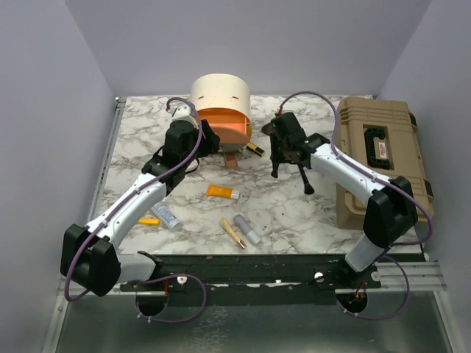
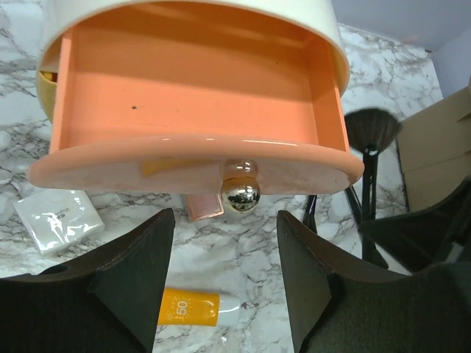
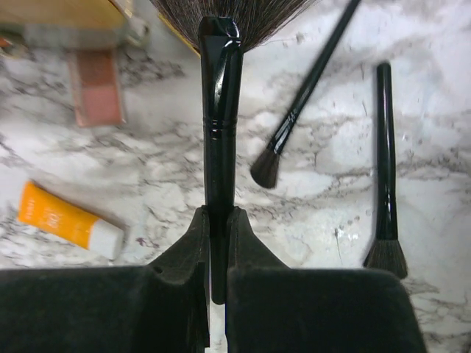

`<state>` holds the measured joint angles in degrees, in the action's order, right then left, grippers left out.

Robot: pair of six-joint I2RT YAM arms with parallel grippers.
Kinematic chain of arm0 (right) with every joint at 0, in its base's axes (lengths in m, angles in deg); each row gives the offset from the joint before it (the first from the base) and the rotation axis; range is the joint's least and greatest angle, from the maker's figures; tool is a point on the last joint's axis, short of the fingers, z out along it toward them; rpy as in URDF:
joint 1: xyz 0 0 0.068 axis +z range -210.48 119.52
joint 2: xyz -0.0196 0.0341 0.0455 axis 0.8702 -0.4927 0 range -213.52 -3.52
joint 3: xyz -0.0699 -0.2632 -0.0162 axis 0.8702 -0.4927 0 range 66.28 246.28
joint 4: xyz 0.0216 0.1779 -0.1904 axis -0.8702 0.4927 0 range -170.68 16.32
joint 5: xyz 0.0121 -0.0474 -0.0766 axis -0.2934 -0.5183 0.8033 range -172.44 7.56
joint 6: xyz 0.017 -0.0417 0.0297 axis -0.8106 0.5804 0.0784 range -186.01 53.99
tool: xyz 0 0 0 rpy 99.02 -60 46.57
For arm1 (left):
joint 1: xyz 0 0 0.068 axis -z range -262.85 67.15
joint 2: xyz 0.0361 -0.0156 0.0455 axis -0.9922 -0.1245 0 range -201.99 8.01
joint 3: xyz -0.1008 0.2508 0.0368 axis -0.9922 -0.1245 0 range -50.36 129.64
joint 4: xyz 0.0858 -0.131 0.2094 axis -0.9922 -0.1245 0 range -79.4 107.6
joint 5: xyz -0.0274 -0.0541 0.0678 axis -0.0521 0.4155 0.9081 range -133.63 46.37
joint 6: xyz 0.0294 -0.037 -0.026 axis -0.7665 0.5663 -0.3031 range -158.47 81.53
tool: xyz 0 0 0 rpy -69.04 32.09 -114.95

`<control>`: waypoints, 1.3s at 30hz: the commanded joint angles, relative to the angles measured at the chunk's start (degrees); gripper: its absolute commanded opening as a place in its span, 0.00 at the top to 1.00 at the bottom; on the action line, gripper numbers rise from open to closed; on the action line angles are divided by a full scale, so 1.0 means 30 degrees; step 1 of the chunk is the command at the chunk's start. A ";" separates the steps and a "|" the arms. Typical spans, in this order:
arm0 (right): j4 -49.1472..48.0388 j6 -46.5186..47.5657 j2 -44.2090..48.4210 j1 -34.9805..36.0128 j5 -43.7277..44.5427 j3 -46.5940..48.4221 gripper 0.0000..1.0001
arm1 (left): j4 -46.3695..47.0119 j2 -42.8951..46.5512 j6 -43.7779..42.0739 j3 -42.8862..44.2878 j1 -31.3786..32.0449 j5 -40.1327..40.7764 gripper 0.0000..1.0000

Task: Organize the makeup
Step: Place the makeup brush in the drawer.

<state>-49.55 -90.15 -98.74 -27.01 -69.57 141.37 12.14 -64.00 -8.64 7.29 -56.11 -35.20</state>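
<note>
The right hand (image 3: pixel 218 220) clamped the fan brush (image 3: pixel 219 88), handle along its fingers (image 3: pixel 193 246); the open orange drawer (image 2: pixel 199 88) lay leftward by the far edge of the surface (image 1: pixel 294 213). The left hand (image 2: pixel 224 228), jaws apart, faced its knob (image 2: pixel 241 193).

My left arm (image 1: pixel 140 195) reaches forward and inward, and my left gripper (image 2: pixel 224 220) stands wide apart, with nothing between its fingers. My right arm (image 1: pixel 346 173) angles inward too. My right gripper (image 3: pixel 218 213) is pinched tight on a fan brush (image 3: pixel 221 88) handle, its fingers nearly meeting.
</note>
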 commanded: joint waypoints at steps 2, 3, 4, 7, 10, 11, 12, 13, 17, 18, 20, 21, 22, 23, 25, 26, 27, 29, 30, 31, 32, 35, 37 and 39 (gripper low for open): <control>0.0413 0.1280 0.0325 0.0093 -0.0579 0.1938 1.00 | 0.0449 -0.0942 0.0003 0.0754 0.0036 -0.1684 0.40; 0.0342 0.1301 0.0453 0.0107 -0.0777 0.2042 1.00 | 0.0464 -0.1066 0.0021 0.0851 0.0022 -0.1767 0.41; 0.0271 0.1359 0.0579 0.0090 -0.1022 0.2129 1.00 | 0.0469 -0.1188 0.0067 0.0926 0.0022 -0.1767 0.41; 0.0166 0.1379 0.0941 0.0092 -0.1955 0.2247 1.00 | 0.0534 -0.1315 0.0106 0.1082 0.0021 -0.1325 0.43; -0.0094 0.1769 0.1323 0.0084 -0.2911 0.2196 1.00 | 0.0636 -0.1390 -0.0002 0.1307 0.0005 -0.1013 0.44; -0.0223 0.2007 0.1479 0.0087 -0.3068 0.2133 1.00 | 0.0667 -0.1459 -0.0064 0.1429 0.0021 -0.1020 0.45; -0.0390 0.2268 0.1652 0.0091 -0.3249 0.2063 1.00 | 0.0670 -0.1545 -0.0093 0.1543 0.0021 -0.1043 0.46; -0.0502 0.2549 0.1813 0.0088 -0.3381 0.2043 1.00 | 0.0675 -0.1632 -0.0075 0.1642 0.0022 -0.1097 0.47; -0.0551 0.3601 0.2334 0.0075 -0.3770 0.2297 1.00 | 0.0640 -0.1822 0.0106 0.1613 0.0022 -0.1314 0.50; -0.0474 0.3866 0.2403 0.0090 -0.3813 0.2431 1.00 | 0.0660 -0.1835 0.0206 0.1541 0.0029 -0.1267 0.50; -0.0257 0.4175 0.2511 0.0099 -0.3587 0.2751 1.00 | 0.0626 -0.1864 0.0224 0.1457 0.0022 -0.1312 0.50; -0.0134 0.4419 0.2543 0.0092 -0.3559 0.2917 1.00 | 0.0639 -0.1865 0.0225 0.1404 0.0022 -0.1344 0.51; 0.0017 0.4554 0.2558 0.0092 -0.3552 0.3087 1.00 | 0.0623 -0.1833 0.0225 0.1332 0.0036 -0.1329 0.51; 0.0175 0.4611 0.2560 0.0085 -0.3555 0.3296 1.00 | 0.0639 -0.1822 0.0247 0.1286 0.0023 -0.1320 0.51; 0.0311 0.4583 0.2625 0.0092 -0.3487 0.3525 1.00 | 0.0671 -0.1766 0.0330 0.1144 0.0022 -0.1169 0.51; 0.0216 0.4421 0.2708 0.0092 -0.3331 0.3438 1.00 | 0.0675 -0.1799 0.0392 0.1098 0.0036 -0.1058 0.52; -0.0027 0.4041 0.2820 0.0092 -0.3033 0.3226 1.00 | 0.0660 -0.1869 0.0425 0.1088 0.0023 -0.1026 0.53; -0.0370 0.3465 0.2972 0.0092 -0.2740 0.2666 1.00 | 0.0633 -0.1935 0.0401 0.1217 0.0023 -0.1209 0.55; -0.0474 0.3303 0.3037 0.0092 -0.2893 0.2445 1.00 | 0.0626 -0.1952 0.0393 0.1294 0.0022 -0.1312 0.56; -0.0567 0.3199 0.3096 0.0092 -0.3081 0.2274 1.00 | 0.0621 -0.1943 0.0374 0.1318 0.0022 -0.1387 0.56; -0.0590 0.3017 0.3136 0.0092 -0.3221 0.2147 1.00 | 0.0625 -0.1913 0.0372 0.1321 0.0022 -0.1386 0.56; -0.0648 0.2725 0.3219 0.0076 -0.3463 0.1901 1.00 | 0.0595 -0.1764 0.0315 0.1121 0.0022 -0.1166 0.56; -0.0652 0.2629 0.3234 0.0088 -0.3571 0.1865 1.00 | 0.0533 -0.1772 0.0404 0.1019 0.0022 -0.0925 0.56; -0.0574 0.2467 0.3253 0.0092 -0.3584 0.1892 1.00 | 0.0556 -0.1832 0.0547 0.1040 0.0025 -0.0678 0.56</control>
<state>-50.47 -81.14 -90.30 -26.99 -79.15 147.51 13.61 -69.42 -7.77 11.01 -56.11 -38.22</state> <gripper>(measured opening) 0.058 0.441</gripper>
